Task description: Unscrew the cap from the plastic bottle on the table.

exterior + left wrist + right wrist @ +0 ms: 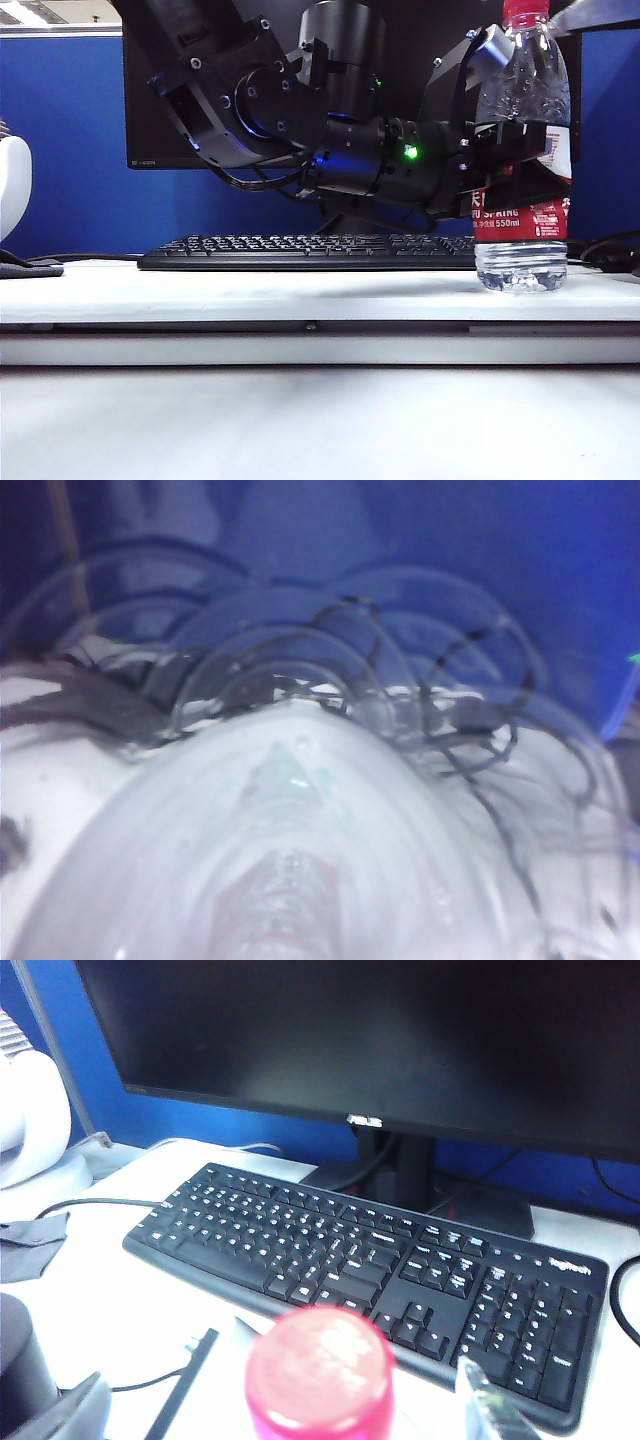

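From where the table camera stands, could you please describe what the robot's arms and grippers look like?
The left arm is glossy black, built of rounded cylindrical housings with silver screw heads, loose black cables beneath, and green and blue indicator lights. Its left gripper has flat black fingers. Of the right gripper, only a dark finger and a shiny grey finger tip show.

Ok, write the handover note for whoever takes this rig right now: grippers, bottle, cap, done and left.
Left gripper: clamped around the plastic bottle at label height, reaching across to the right side of the exterior view.
Right gripper: open, just above the cap, one fingertip beside it, not gripping.
Bottle: upright on the table, in front of the keyboard.
Done: bottle steadied.
Left: close on the red cap, still on, and unscrew it.
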